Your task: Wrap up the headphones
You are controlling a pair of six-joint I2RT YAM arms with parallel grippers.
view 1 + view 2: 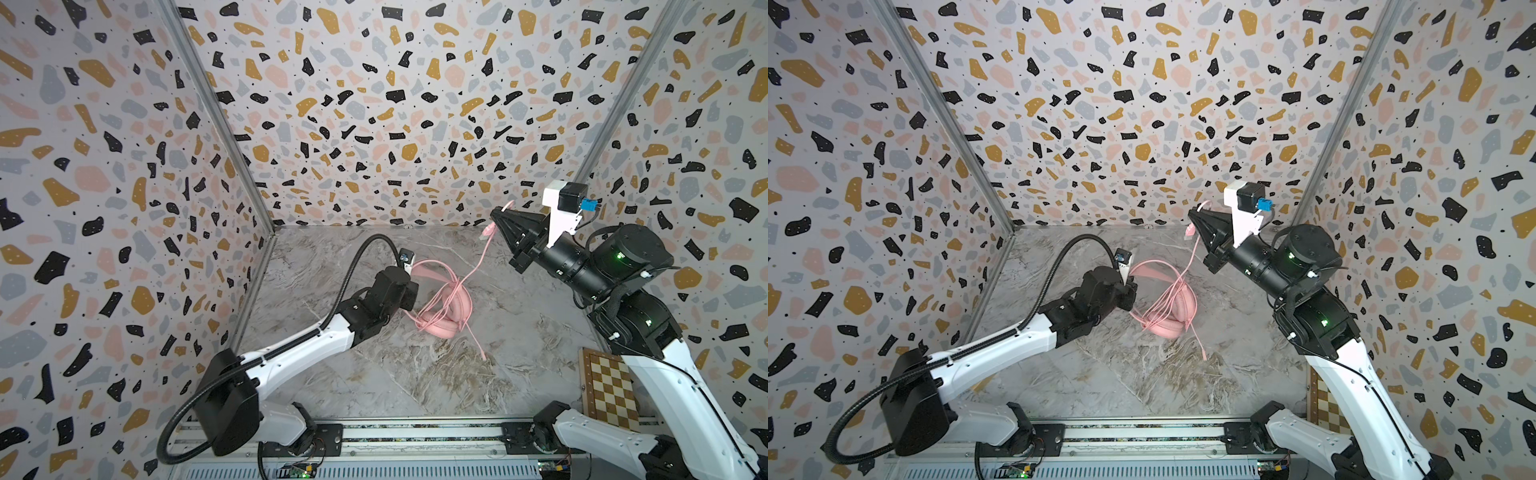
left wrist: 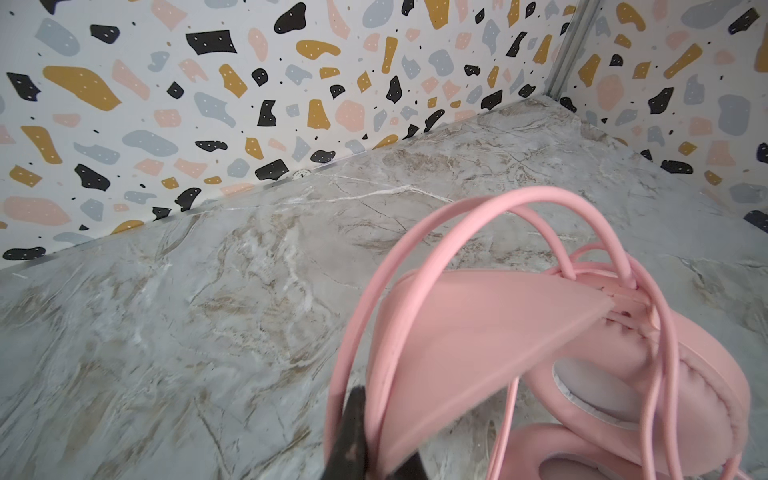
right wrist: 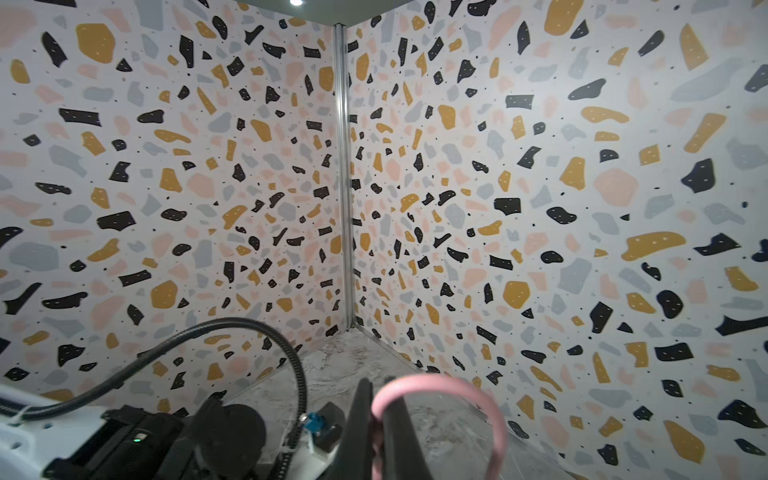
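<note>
While headphones (image 1: 446, 309) are held above table (image 1: 374, 374), headband (image 2: 478, 332) is gripped by closed left gripper (image 2: 374, 449), likely as anchor; cable (image 3: 478, 388) is pinched by closed right gripper (image 3: 376, 415), held high, likely to take slack for winding.

Low left hand (image 2: 378, 453), seemingly clamped, raised right hand (image 3: 378, 419), pinched tight.

Pink headphones (image 1: 446, 307), grey-marbled table (image 1: 415, 374), terrazzo-speckled walls (image 1: 374, 104)

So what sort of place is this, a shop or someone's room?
Likely a robot test booth: patterned walls box in a marble-look tabletop, and a left arm and right arm mounted on a rail handle pink headphones.
</note>
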